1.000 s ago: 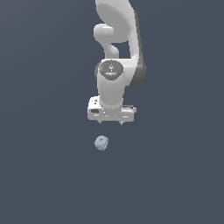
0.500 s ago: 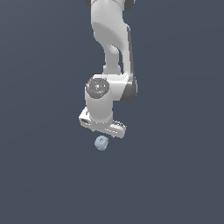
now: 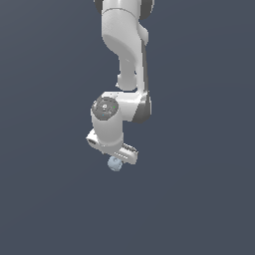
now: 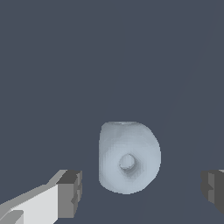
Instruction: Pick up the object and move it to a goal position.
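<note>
Ball (image 3: 115,164) first: the small pale blue-grey lump rests on the plain dark floor (image 3: 199,209), just under the white gripper (image 3: 115,155) in the exterior view, where its top edge is partly hidden by the gripper body. In the wrist view the ball (image 4: 128,157) fills the middle of the picture, faceted and with a round dimple facing the camera, and it lies between the two dark finger pads (image 4: 72,193), one on each side. Clear gaps show between the ball and both pads, so the jaws stand wide and hold nothing.

As a judgement of progress, the approach looks nearly complete: the arm (image 3: 124,55) is bent down and the gripper is lined up over the ball, with the fingers straddling it. The grasp itself is not yet done. What remains is likely a small further drop if needed, closing the fingers on the ball, lifting it, and carrying it to the goal. No goal marker is visible in either view, so where it lies cannot be told.
</note>
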Controlling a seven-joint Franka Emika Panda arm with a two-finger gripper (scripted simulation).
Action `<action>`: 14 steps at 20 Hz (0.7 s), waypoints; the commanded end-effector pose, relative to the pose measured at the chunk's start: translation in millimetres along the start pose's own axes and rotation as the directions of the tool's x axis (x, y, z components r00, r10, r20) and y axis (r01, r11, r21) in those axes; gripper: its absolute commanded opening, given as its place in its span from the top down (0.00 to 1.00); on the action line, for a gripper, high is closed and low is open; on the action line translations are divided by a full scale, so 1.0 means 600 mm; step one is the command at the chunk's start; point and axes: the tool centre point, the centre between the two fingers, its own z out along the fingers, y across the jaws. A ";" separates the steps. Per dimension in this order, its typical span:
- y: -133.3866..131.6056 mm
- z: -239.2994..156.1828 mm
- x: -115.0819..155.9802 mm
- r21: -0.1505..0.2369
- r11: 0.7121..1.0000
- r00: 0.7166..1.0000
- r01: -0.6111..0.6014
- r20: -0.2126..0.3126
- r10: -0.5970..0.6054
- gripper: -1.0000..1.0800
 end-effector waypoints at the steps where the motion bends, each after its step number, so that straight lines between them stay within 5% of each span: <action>1: 0.000 0.000 0.000 0.000 1.000 1.000 0.000 0.000 0.000 0.04; 14: 0.000 0.081 0.000 0.001 1.000 1.000 -0.006 -0.002 0.006 0.04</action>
